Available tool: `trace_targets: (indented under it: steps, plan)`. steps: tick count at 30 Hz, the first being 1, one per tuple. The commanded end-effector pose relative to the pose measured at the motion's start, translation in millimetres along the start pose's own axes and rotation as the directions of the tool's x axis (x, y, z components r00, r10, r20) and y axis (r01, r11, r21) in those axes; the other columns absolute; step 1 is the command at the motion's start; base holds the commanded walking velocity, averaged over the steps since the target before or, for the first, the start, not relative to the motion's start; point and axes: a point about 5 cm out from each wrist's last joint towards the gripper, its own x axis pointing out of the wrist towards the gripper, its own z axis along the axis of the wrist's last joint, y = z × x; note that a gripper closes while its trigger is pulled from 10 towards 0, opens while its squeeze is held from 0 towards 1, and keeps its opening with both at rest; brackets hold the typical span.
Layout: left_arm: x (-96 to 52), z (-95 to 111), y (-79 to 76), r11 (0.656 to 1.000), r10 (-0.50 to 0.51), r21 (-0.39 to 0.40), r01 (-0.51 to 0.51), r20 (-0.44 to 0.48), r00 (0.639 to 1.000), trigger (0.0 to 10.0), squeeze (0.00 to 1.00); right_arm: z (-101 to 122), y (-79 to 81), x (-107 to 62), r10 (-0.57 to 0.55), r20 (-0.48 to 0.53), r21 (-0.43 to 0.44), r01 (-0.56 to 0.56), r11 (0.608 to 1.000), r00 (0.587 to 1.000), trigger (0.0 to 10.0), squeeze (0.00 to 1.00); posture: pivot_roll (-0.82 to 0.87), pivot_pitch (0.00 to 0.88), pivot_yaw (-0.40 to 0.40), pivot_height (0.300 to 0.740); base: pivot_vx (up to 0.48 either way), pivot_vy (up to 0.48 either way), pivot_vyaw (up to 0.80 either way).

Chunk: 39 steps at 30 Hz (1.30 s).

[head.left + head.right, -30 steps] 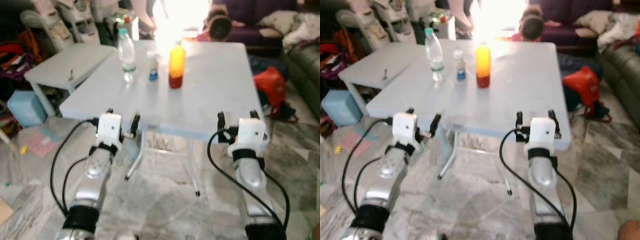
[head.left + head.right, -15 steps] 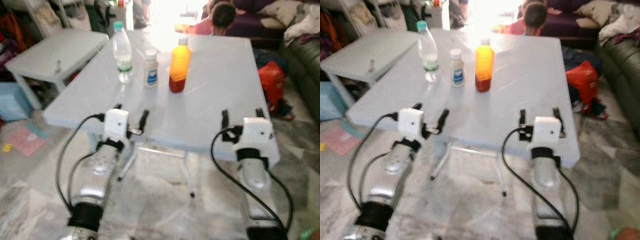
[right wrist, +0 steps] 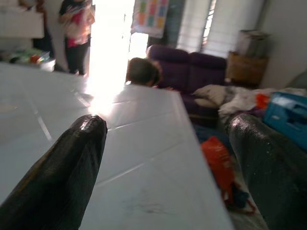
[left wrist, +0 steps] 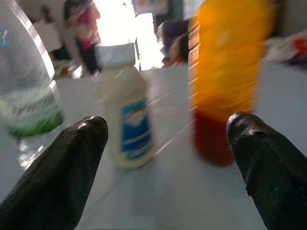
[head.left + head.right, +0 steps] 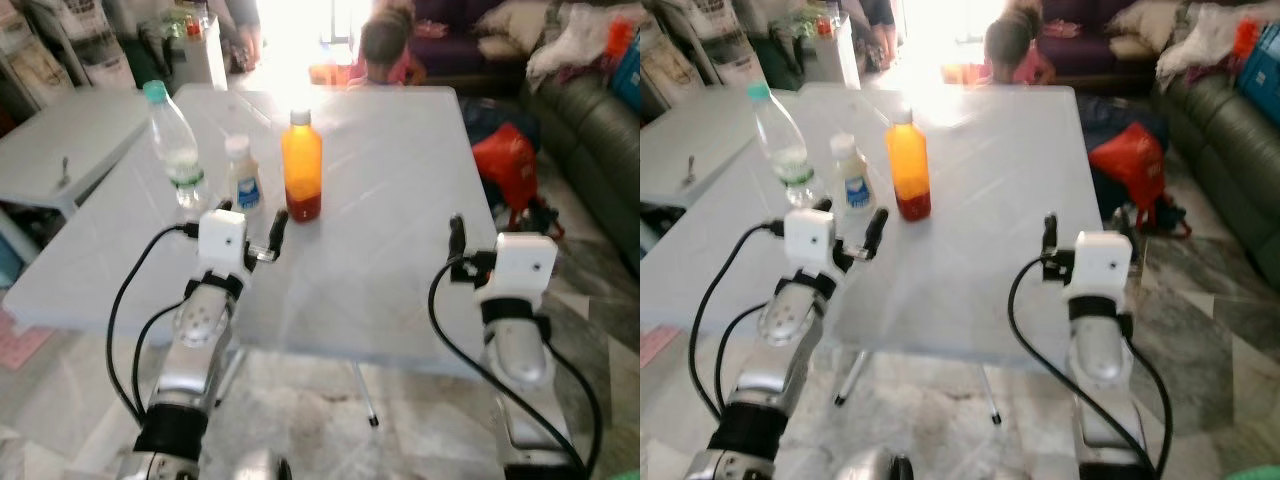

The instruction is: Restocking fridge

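Three bottles upright in a row on the pale grey folding table (image 5: 400, 200), ahead of both open grippers.

Left gripper (image 5: 252, 240) has its fingers spread, just short of the small white bottle with a blue label (image 4: 125, 115) and the orange juice bottle with red base (image 5: 301, 165); clear water bottle with green cap (image 5: 173, 150) stands leftmost; right gripper (image 3: 168, 163) is spread over bare tabletop, well apart from them.

home living room, lived-in. purple sofa (image 3: 192, 67) by a bright doorway, grey couch (image 5: 590, 130) heaped with laundry (image 5: 575, 40), marble floor (image 5: 1200, 330). white folding table (image 5: 400, 250) mid-room, red bag (image 5: 1127, 165) beside it, shelf clutter (image 5: 70, 50) far left. people around: one seated (image 3: 142, 72) past the table, one standing (image 3: 76, 28) near the door.
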Motion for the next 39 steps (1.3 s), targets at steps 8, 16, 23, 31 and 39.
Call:
trace_targets:
  steps: [8,16,23,31,39]
  plan:
    - [0.3,1,-0.1,1.000,0.021,0.013,-0.021,-0.003,1.000,10.0,0.00,5,-0.5,0.3,0.026,0.012,-0.020,-0.026,0.999,1.000,10.0,0.00,-0.09,0.072,0.016,0.740,0.000,0.000,0.50]
    - [0.2,2,-1.0,1.000,0.026,0.014,-0.026,-0.003,1.000,10.0,0.00,8,-2.7,1.6,0.030,0.024,-0.024,-0.029,0.999,0.999,10.0,0.00,-0.10,0.076,0.020,0.740,0.000,0.000,0.64]
    - [0.9,3,-3.7,1.000,0.015,0.010,-0.015,0.000,1.000,10.0,0.00,12,-8.8,6.7,0.028,0.046,-0.066,-0.025,0.998,0.999,10.0,0.00,-0.10,0.081,0.022,0.740,0.000,0.000,0.62]
    - [-2.0,3,-2.8,1.000,0.002,0.008,-0.002,0.000,1.000,10.0,0.00,10,-7.4,5.4,0.022,0.036,-0.061,-0.020,0.998,0.999,10.0,0.00,-0.10,0.088,0.020,0.740,0.070,0.000,0.49]
    - [-1.9,6,-3.0,1.000,-0.008,0.000,0.008,0.013,1.000,10.0,0.00,8,-4.6,2.7,0.000,0.024,-0.054,0.002,0.999,1.000,10.0,0.00,-0.09,0.089,0.020,0.740,0.325,0.000,-0.23]
